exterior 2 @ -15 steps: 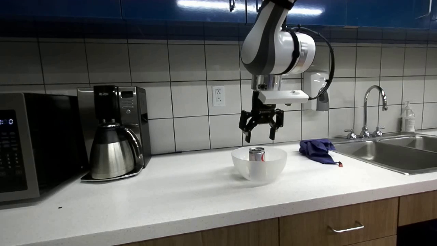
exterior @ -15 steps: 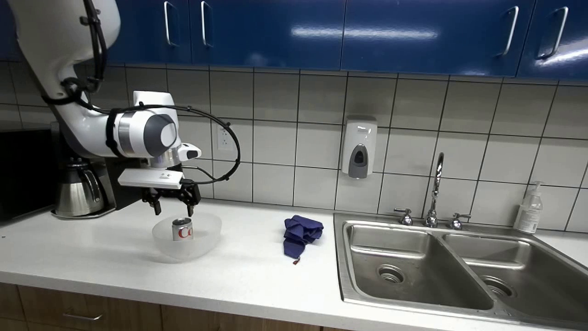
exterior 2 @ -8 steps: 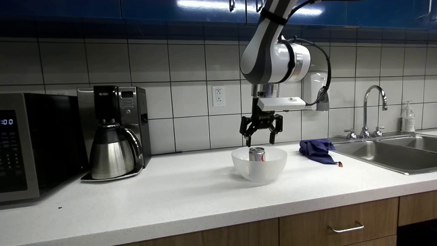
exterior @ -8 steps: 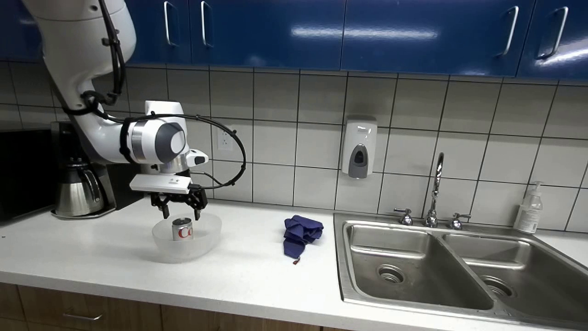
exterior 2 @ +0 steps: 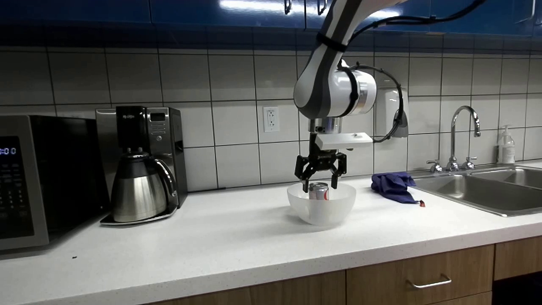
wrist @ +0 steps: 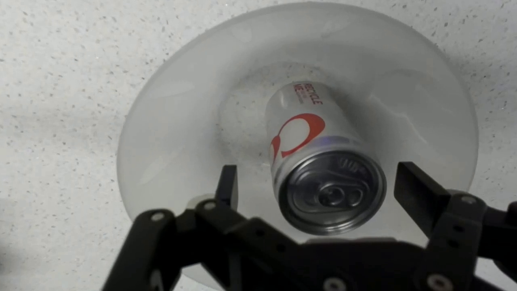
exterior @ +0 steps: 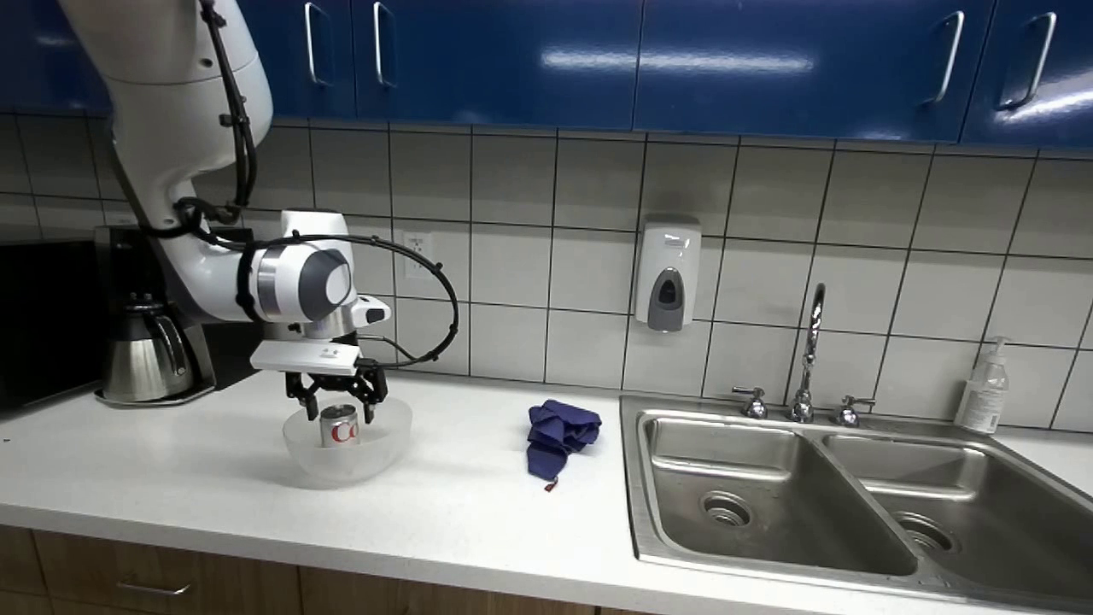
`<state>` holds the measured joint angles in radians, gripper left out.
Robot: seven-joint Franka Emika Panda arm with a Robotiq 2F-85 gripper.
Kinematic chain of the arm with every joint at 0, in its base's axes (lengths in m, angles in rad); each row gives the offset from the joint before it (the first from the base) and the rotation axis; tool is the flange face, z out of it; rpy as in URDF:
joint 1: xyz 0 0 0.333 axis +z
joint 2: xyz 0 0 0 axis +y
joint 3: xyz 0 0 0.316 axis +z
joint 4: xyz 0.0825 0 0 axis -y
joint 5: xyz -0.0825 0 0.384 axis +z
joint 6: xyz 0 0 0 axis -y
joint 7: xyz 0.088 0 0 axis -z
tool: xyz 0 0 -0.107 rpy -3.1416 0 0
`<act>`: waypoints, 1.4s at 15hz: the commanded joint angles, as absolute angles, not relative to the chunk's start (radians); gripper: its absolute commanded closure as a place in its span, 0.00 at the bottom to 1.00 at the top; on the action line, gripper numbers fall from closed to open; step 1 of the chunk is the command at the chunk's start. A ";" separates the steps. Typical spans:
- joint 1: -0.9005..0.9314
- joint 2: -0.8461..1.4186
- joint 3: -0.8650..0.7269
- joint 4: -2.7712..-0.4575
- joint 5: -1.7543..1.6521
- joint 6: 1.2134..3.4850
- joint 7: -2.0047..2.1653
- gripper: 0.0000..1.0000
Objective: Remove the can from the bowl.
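Observation:
The silver can [exterior: 340, 434] with red lettering stands upright inside the translucent whitish bowl [exterior: 386, 446] on the counter. The can [exterior 2: 318, 195] and bowl [exterior 2: 342, 207] also show in the other exterior picture, the can's lower part blurred behind the bowl wall. My gripper [exterior: 340, 417] points down, open, its fingertips on either side of the can's top, just inside the bowl's rim. In the wrist view, the open gripper [wrist: 317, 184] has the can [wrist: 307, 121] between its fingers, with a gap on both sides. The bowl [wrist: 169, 117] surrounds the can.
A dark blue cloth [exterior: 559, 434] lies on the counter between the bowl and the steel sink [exterior: 632, 478]. A steel coffee pot [exterior 2: 139, 190] in its coffee maker and a microwave [exterior 2: 40, 182] stand beyond the bowl's other side. A tiled wall is behind.
My gripper has moved down, and slightly right in an exterior view, from above the bowl to beside the can's top. It stays open. The can and bowl have not moved.

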<state>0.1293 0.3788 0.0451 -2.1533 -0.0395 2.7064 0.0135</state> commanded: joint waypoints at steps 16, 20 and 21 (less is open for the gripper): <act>0.129 0.448 0.052 -2.108 -0.049 2.693 0.012 0.50; 0.131 0.436 0.049 -2.114 -0.052 2.691 0.014 0.61; 0.132 0.430 0.047 -2.116 -0.054 2.690 0.016 0.61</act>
